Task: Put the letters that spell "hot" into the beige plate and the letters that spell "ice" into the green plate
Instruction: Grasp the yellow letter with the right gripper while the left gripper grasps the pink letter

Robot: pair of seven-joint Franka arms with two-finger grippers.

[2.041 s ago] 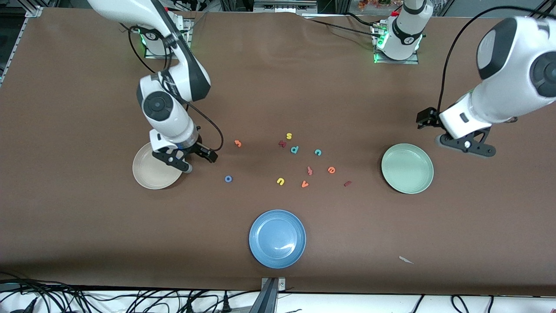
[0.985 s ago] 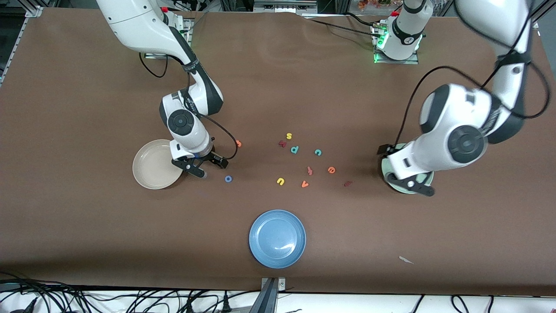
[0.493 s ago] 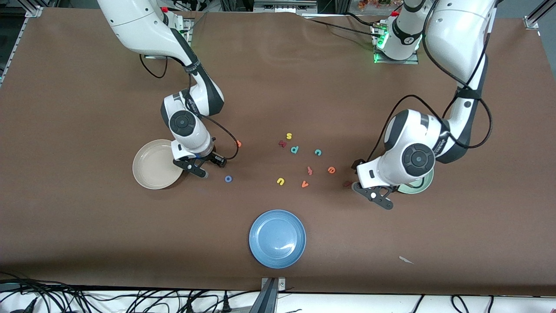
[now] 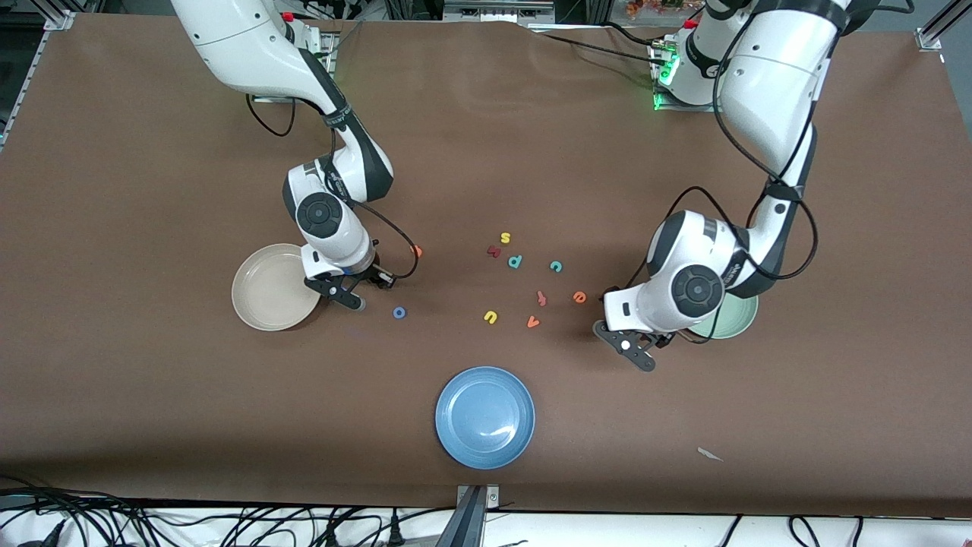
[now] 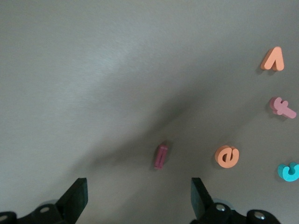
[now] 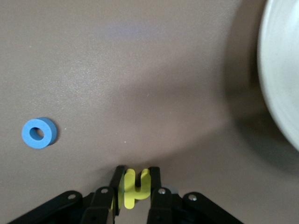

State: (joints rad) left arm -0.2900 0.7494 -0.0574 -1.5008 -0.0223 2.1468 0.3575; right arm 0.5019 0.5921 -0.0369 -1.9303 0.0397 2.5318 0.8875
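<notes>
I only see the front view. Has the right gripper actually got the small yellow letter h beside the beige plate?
Observer: Yes. The right gripper is shut on the yellow letter h, pinched between its fingers.
Operator: Is the left gripper on a letter?
Observer: No. It is open, and the dark red bar-shaped i lies untouched ahead of its fingers.
Operator: The blue ring-shaped o?
Observer: Flat on the table, apart from the right gripper.
</notes>
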